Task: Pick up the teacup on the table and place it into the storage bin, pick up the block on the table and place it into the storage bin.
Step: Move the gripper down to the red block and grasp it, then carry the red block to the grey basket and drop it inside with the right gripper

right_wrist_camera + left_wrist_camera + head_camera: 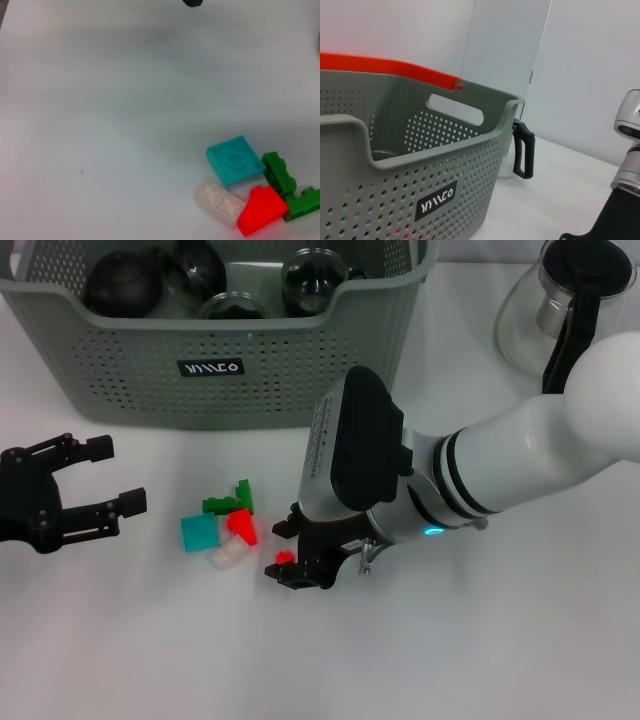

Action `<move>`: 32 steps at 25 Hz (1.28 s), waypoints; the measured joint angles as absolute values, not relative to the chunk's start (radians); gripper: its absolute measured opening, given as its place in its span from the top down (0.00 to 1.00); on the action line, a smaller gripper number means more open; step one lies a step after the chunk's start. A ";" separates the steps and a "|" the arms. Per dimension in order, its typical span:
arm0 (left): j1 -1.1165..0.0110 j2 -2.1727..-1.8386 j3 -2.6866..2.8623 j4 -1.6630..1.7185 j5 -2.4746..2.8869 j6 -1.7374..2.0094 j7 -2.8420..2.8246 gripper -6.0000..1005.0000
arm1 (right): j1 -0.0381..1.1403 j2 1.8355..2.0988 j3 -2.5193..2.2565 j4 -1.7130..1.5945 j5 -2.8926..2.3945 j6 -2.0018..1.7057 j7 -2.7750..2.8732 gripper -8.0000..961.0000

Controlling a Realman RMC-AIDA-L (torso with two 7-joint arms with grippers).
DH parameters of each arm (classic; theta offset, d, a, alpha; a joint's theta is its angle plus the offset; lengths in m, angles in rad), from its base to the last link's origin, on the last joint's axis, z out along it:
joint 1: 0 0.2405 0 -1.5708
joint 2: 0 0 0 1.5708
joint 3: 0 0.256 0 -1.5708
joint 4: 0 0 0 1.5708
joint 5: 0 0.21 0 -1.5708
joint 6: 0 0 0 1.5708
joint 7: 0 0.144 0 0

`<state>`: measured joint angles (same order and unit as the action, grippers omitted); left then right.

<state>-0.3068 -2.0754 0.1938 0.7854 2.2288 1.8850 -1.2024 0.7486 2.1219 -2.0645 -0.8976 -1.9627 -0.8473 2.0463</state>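
The grey-green storage bin (230, 350) stands at the back of the table, and several dark round teacups (122, 282) lie inside it. No teacup shows on the table. My right gripper (288, 562) hangs low over the white table, closing on a small red block (285, 558). Just to its left lies a cluster of blocks: teal (199, 532), white (228, 553), red (242, 527) and green (230, 500). The right wrist view shows the same cluster: teal (235, 161), white (219, 201), red (261, 216), green (280, 172). My left gripper (115, 475) rests open at the far left.
A glass teapot (560, 300) with a black handle stands at the back right, beside the bin. The left wrist view looks along the bin's perforated wall (420, 165) to the teapot handle (524, 155). The right arm's white forearm (540, 455) crosses the right side.
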 joint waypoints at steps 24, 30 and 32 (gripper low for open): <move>-0.308 -2.075 0.194 0.785 2.229 1.882 -1.204 0.14 | 0.750 2.120 -2.069 -0.897 -1.964 -0.860 2.046 0.70; -0.310 -2.075 0.193 0.785 2.229 1.882 -1.204 0.14 | 0.750 2.119 -2.069 -0.897 -1.963 -0.861 2.046 0.73; -0.310 -2.075 0.193 0.785 2.229 1.882 -1.205 0.14 | 0.750 2.119 -2.069 -0.897 -1.963 -0.862 2.046 0.73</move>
